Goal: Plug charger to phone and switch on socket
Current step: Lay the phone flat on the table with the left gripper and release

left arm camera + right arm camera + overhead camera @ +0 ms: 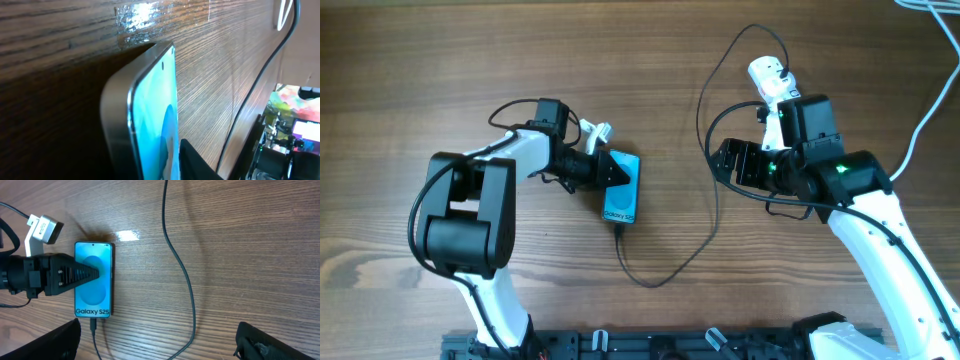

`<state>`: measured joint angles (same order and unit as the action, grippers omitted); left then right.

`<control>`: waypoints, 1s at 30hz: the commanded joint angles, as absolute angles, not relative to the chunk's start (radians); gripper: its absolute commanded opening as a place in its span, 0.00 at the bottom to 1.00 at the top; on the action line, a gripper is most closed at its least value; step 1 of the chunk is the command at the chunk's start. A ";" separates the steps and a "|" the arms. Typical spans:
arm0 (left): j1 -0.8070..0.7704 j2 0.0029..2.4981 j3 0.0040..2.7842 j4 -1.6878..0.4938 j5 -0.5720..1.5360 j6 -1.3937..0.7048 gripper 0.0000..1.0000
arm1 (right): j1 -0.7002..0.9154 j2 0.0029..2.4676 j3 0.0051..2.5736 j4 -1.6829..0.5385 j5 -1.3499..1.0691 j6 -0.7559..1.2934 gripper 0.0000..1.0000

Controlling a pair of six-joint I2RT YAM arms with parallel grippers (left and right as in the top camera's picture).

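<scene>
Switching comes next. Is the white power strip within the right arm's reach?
Can't tell: no white power strip is in view; close beside the open right gripper there is only bare table and the black cable.

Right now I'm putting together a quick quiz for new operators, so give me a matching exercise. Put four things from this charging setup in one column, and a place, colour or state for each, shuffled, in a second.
Column one:
1. phone
2. charger cable
3. left end effector
4. right end effector

Column two:
A. wide open, holding nothing
B. black, long and looping
C. lying flat, cyan screen up
D. tip over the phone's screen

Pairs: 1-C, 2-B, 3-D, 4-A
</scene>
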<state>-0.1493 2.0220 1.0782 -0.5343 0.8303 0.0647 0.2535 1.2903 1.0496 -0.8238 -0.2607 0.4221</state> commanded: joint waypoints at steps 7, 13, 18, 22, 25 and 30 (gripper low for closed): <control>-0.144 2.052 1.053 -0.548 0.611 0.043 0.35 | 0.253 1.295 1.058 -0.825 -0.252 0.422 1.00; -0.144 2.052 1.053 -0.547 0.611 0.043 0.36 | 0.253 1.295 1.058 -0.825 -0.252 0.422 1.00; -0.144 2.052 1.053 -0.551 0.611 0.043 0.37 | 0.253 1.295 1.058 -0.825 -0.252 0.423 0.99; -0.142 2.051 1.054 -0.554 0.607 0.035 0.49 | 0.253 1.295 1.058 -0.820 -0.252 0.422 0.99; -0.134 2.043 1.061 -0.558 0.598 0.004 0.62 | 0.253 1.295 1.058 -0.815 -0.251 0.423 0.83; -0.107 1.989 1.100 -0.607 0.578 -0.017 0.89 | 0.253 1.295 1.058 -0.791 -0.237 0.450 0.22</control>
<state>-0.1440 1.9762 1.1057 -0.5816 0.8288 -0.0086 0.2535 1.2903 1.0496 -0.8032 -0.2592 0.4252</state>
